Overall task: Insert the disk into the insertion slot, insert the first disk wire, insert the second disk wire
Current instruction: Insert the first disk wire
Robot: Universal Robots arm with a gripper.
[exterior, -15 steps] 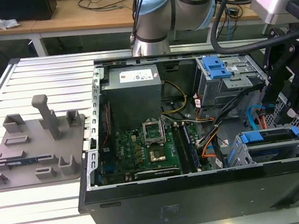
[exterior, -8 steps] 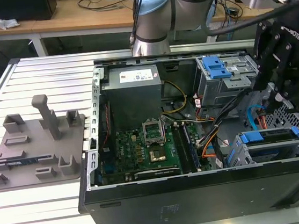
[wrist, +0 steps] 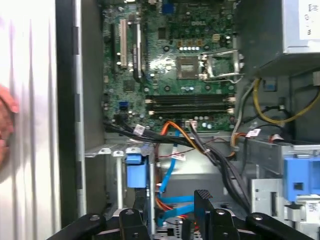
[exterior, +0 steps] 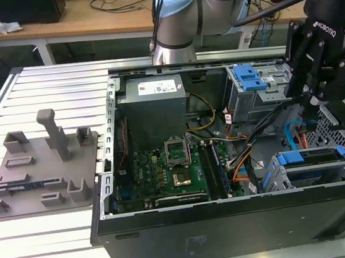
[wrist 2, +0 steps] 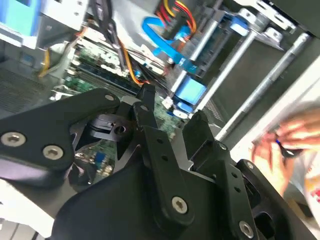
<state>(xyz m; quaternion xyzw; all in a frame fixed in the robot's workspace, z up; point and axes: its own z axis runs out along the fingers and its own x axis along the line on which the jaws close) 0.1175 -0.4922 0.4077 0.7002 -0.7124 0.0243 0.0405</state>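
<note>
Disk (exterior: 309, 156) (bright blue frame showing) lies in the grey insertion slot (exterior: 274, 176).

- A silver metal table (exterior: 54, 236) with a ribbed, slatted top is seen carrying the set-up
- A black computer case (exterior: 234, 234) is laid on its side on the table, open side up, towards the exterior view's right
- A flat grey fixture plate (exterior: 40, 175) with upright blocks is set just beside the case, on the exterior view's left
</note>
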